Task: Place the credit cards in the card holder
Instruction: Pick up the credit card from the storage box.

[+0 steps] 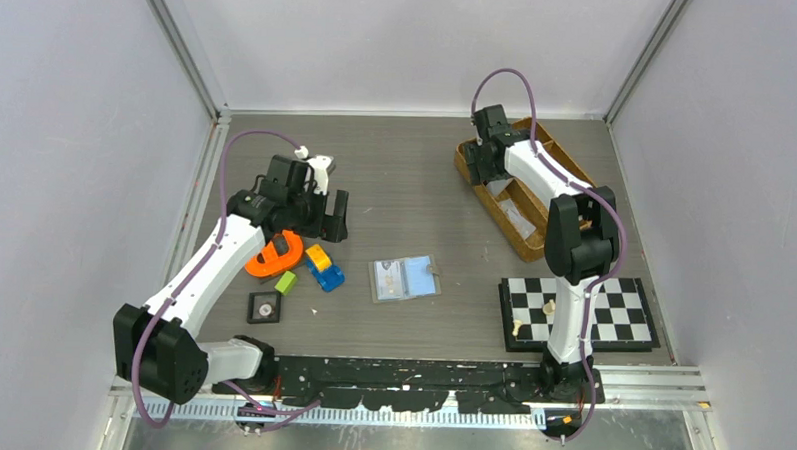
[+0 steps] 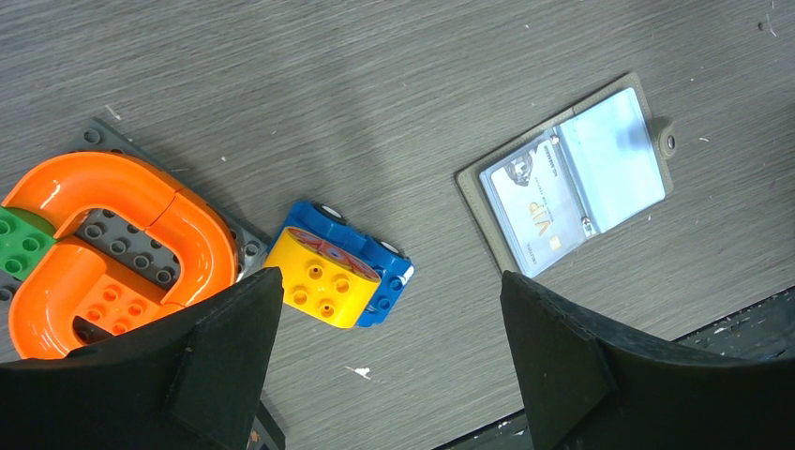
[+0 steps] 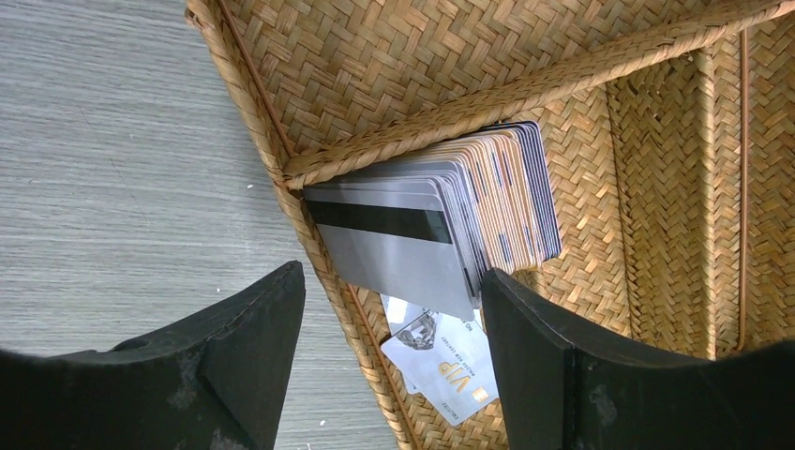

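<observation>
The right gripper (image 3: 389, 281) hung released, jaws wide, over the wicker tray (image 3: 253, 103). The fanned stack of credit cards (image 3: 469, 220) stood at twelve o'clock between its fingers, long edges running nine to three, and this arm was far the nearer. The left gripper (image 2: 391, 279), also spread and empty, had the single open card holder (image 2: 619, 155) at two o'clock. The stack was too tight to count; two overlapping loose cards (image 3: 445, 361) lay beside it and one pocketed card (image 2: 530, 211) sat in the holder

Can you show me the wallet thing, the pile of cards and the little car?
card holder (image 2: 609, 159): left wrist view, on its light blue pocket.
credit cards (image 3: 394, 262): right wrist view, on the front card's grey face below the black stripe.
toy car (image 2: 319, 281): left wrist view, on its yellow block.
</observation>
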Motion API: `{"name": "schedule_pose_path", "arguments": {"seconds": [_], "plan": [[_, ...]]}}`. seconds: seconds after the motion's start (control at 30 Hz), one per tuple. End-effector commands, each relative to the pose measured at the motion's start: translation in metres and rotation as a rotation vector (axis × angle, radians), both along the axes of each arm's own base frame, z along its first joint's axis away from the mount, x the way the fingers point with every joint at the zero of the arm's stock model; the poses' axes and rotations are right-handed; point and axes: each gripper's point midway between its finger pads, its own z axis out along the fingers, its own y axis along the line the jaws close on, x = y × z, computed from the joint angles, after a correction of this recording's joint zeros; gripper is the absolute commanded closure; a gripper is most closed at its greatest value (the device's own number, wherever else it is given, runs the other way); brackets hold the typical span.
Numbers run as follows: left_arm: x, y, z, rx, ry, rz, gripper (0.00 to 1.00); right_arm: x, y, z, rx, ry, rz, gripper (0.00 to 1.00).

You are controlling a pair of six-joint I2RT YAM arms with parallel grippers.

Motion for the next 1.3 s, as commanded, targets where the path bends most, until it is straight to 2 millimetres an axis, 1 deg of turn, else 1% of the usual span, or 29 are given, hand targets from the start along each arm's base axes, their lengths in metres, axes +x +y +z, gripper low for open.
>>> {"name": "schedule_pose_path", "arguments": {"seconds": [0.0, 0.13, 0.27, 0.43, 0.5, 0.63, 0.73, 0.8, 0.9, 1.03, 1.27], "plan": [[0.002, 0.0, -0.001, 0.007, -0.007, -0.008, 0.12, 0.003, 0.013, 0.013, 0.009, -0.026, 0.02, 0.27], [0.002, 0.0, -0.002, 0.004, -0.001, -0.01, 0.12, 0.003, 0.012, 0.014, -0.03, -0.037, 0.006, 0.27], [0.002, -0.001, -0.002, 0.001, 0.0, -0.011, 0.12, 0.0, 0.017, 0.015, -0.032, -0.039, 0.016, 0.27], [0.001, -0.001, -0.003, 0.002, 0.003, -0.011, 0.12, -0.006, 0.03, 0.018, -0.027, -0.037, 0.036, 0.27], [0.001, -0.001, -0.003, 0.002, 0.004, -0.012, 0.12, -0.011, 0.035, 0.019, -0.025, -0.026, 0.049, 0.28], [0.001, -0.001, -0.004, 0.003, 0.007, -0.011, 0.11, -0.023, 0.052, 0.027, -0.009, -0.025, 0.094, 0.31], [0.001, -0.001, -0.004, 0.002, 0.007, -0.01, 0.12, -0.03, 0.064, 0.036, -0.003, -0.039, 0.123, 0.32], [0.001, -0.001, -0.004, 0.001, 0.007, -0.011, 0.12, -0.031, 0.065, 0.04, -0.006, -0.048, 0.122, 0.32], [0.001, -0.001, -0.005, 0.002, 0.011, -0.01, 0.12, -0.025, 0.058, 0.043, -0.041, -0.064, 0.095, 0.3], [0.001, -0.002, -0.005, 0.001, 0.01, -0.011, 0.12, -0.018, 0.052, 0.04, -0.07, -0.06, 0.074, 0.27], [0.001, -0.002, -0.006, 0.0, 0.016, -0.01, 0.12, -0.01, 0.052, 0.045, -0.041, -0.068, 0.076, 0.23]]}}
